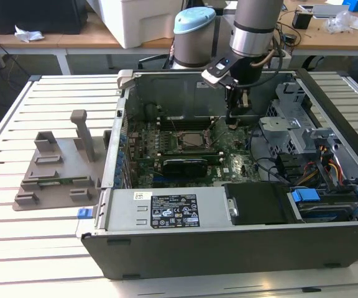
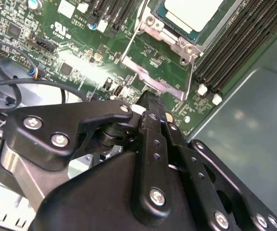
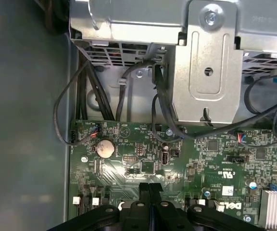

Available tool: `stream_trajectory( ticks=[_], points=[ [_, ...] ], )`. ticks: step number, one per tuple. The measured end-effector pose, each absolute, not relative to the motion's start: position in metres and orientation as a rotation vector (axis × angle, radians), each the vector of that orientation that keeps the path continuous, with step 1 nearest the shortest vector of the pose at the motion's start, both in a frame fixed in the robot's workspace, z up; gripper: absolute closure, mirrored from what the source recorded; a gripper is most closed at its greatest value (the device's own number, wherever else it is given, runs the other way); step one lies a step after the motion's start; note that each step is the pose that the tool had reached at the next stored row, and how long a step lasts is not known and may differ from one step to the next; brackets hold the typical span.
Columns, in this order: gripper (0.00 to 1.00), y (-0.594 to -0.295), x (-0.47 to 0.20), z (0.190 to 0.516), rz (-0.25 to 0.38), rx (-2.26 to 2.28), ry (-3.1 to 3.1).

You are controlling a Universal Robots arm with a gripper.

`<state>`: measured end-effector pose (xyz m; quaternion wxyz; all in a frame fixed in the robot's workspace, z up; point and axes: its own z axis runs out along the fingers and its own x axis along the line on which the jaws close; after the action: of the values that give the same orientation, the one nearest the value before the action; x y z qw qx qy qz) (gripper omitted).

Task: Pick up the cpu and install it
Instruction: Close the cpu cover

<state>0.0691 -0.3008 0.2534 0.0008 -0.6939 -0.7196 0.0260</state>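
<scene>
- The cpu (image 2: 191, 12), a pale silvery square, sits inside its socket on the green motherboard (image 3: 143, 166), beside the long black memory slots (image 2: 234, 53). It is not in the gripper.
- The socket's metal frame (image 2: 160, 79) lies between the chip and the gripper, and a thin wire lever (image 2: 131, 38) slants across one side. I cannot tell whether the frame is clamped down.
- The gripper (image 2: 150, 101) hangs low over the board just beside the socket, towards the exterior view's right. Its two black fingers are pressed together with nothing between them.
- The board lies in an open computer case (image 1: 229, 248). A grey holder tray (image 1: 55, 174) stands outside it, on the exterior view's left.
- Judged from this, the placing step looks done and securing the chip is the step in hand. That calls for a steady, fine touch on the thin lever, clear of nearby cables.
</scene>
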Motion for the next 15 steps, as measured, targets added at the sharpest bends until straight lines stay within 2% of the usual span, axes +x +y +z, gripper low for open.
stream_trajectory(
  ticks=[15],
  points=[
    [0.89,-0.301,0.049,0.252,0.082,-2.179,-2.26]
  ],
)
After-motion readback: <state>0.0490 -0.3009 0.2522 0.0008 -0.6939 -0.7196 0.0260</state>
